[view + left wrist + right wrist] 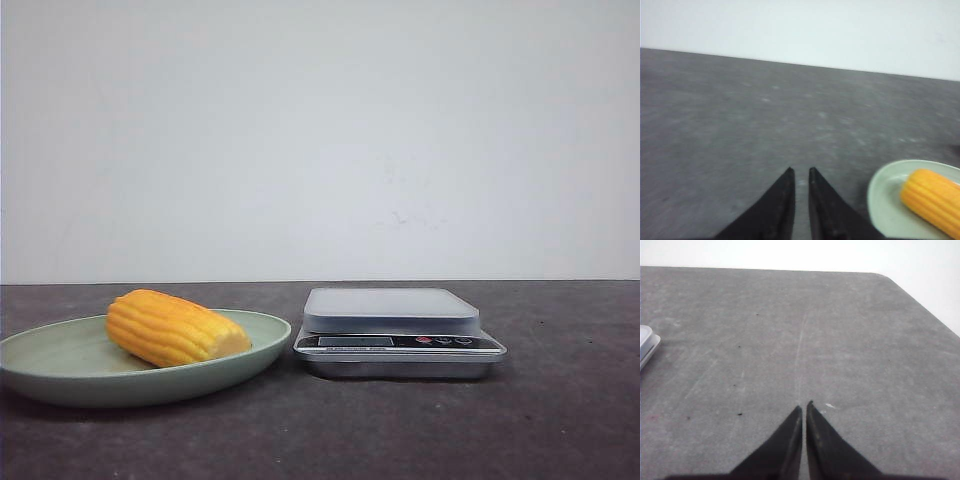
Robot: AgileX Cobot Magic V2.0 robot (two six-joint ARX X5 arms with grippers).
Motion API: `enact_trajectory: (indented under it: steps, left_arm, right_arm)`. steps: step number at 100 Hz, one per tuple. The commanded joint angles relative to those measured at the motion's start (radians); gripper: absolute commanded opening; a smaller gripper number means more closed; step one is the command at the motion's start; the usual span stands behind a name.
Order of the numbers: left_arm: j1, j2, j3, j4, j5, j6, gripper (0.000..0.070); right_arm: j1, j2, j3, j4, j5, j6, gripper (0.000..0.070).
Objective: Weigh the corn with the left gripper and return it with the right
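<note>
The corn [172, 327], a short yellow-orange cob, lies on its side on a pale green plate [60, 372] at the front left of the dark table. It also shows in the left wrist view [932, 200], on the plate [887, 200] off to one side of the fingers. My left gripper [800, 171] hangs over bare table with only a narrow slit between its black fingers, holding nothing. My right gripper [803, 405] is shut and empty over bare table. Neither gripper shows in the front view.
A silver digital kitchen scale [398, 330] with a grey platform stands just right of the plate; its corner shows in the right wrist view [647, 346]. The table's far corner and right edge [920, 300] lie ahead of the right gripper.
</note>
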Motion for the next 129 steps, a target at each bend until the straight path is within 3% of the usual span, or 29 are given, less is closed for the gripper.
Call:
enact_trajectory:
  steps: [1, 26, 129]
  left_arm:
    - [0.006, -0.005, -0.018, -0.025, -0.023, 0.015, 0.0012]
    - [0.015, -0.005, -0.018, -0.053, -0.026, 0.109, 0.0015]
    - [0.014, -0.004, -0.018, -0.049, -0.024, 0.108, 0.0015]
  right_arm:
    - [0.003, -0.002, -0.005, 0.01, 0.0, 0.005, 0.0009]
    - [0.003, -0.002, -0.005, 0.011, 0.0, 0.005, 0.0009]
    - [0.003, -0.002, -0.005, 0.011, 0.0, 0.005, 0.0009]
